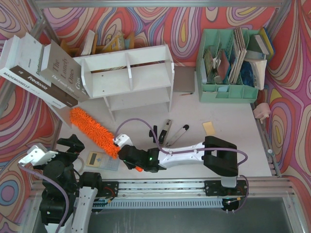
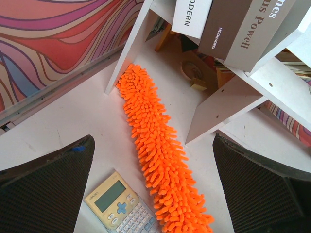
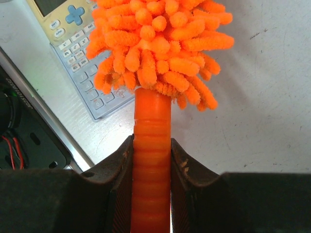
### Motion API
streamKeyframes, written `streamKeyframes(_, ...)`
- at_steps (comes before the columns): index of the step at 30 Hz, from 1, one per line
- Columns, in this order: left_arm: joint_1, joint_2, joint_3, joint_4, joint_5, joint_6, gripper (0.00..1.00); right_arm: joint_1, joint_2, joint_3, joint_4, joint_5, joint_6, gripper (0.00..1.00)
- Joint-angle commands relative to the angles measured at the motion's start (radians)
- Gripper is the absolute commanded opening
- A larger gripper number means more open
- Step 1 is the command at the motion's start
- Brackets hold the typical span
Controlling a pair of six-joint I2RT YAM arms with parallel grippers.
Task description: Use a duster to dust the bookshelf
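The white bookshelf (image 1: 127, 77) stands at the back left of the table, and its lower legs show in the left wrist view (image 2: 228, 97). The fluffy orange duster (image 1: 93, 130) lies slanted on the table from the shelf's left foot down to my right gripper (image 1: 124, 147). In the left wrist view the duster (image 2: 158, 150) runs down the middle between my wide-open left fingers (image 2: 48, 187). My left gripper (image 1: 68, 145) is open and holds nothing. My right gripper (image 3: 151, 148) is shut on the duster's ribbed orange handle (image 3: 151, 121), just below the fluffy head (image 3: 155, 43).
A beige calculator (image 1: 99, 160) lies beside the duster's handle end. Large books (image 1: 43, 73) lean on the shelf's left side. A mint-green file organiser (image 1: 228, 65) stands at the back right. A pen and clip (image 1: 167, 131) and a yellow note (image 1: 209, 127) lie mid-table.
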Motion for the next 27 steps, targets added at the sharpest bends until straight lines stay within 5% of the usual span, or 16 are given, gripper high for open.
streamKeyframes(1, 0.005, -0.013, -0.009, 0.021, -0.015, -0.004, 0.99, 0.017, -0.075, 0.044, 0.099, -0.013, -0.037, 0.00)
streamKeyframes(16, 0.003, -0.026, -0.008, 0.019, -0.013, -0.006, 0.99, 0.136, -0.184, 0.028, 0.302, 0.158, -0.046, 0.00)
streamKeyframes(27, 0.003, -0.026, -0.003, 0.007, -0.020, -0.011, 0.99, 0.182, -0.287, -0.083, 0.282, 0.439, 0.149, 0.00)
